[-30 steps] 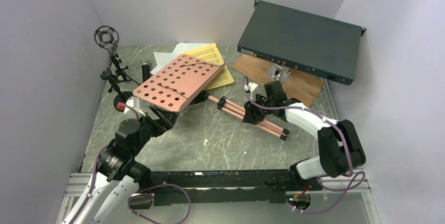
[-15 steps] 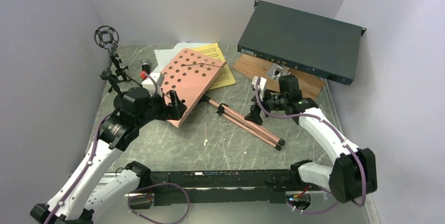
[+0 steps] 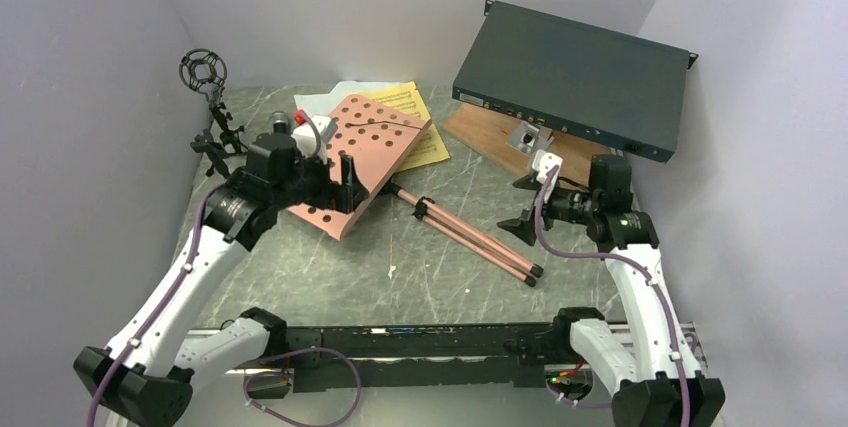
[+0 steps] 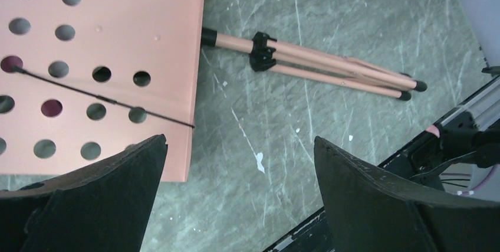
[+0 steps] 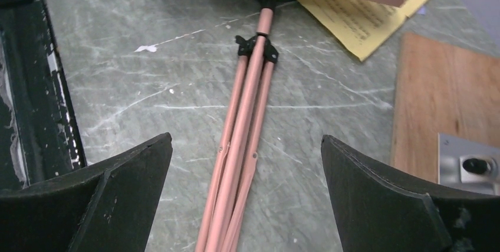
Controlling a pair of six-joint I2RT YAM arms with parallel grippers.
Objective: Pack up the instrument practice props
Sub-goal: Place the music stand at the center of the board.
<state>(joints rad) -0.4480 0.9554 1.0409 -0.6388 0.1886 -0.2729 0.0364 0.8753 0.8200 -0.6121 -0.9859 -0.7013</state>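
Observation:
The pink perforated music desk (image 3: 372, 142) lies on the table over yellow sheet music (image 3: 428, 143) and white pages (image 3: 318, 103). Its folded pink tripod legs (image 3: 470, 232) stretch toward the front right. My left gripper (image 3: 335, 190) hovers open above the desk's near edge (image 4: 106, 39), holding nothing. My right gripper (image 3: 520, 207) is open above the legs (image 5: 247, 122), with its fingers well apart from them. A black microphone (image 3: 278, 124) and a black mic holder on a small stand (image 3: 204, 70) sit at the back left.
A dark teal rack box (image 3: 570, 62) leans at the back right over a brown wooden board (image 3: 475, 129), which carries a small silver part (image 3: 525, 135). Walls close in the left, back and right. A black rail (image 3: 420, 339) runs along the table's near edge.
My right gripper opened, let go of the tripod legs and drew back to the right. The left arm reached forward over the desk. The desk swung round toward the front, and the legs shifted.

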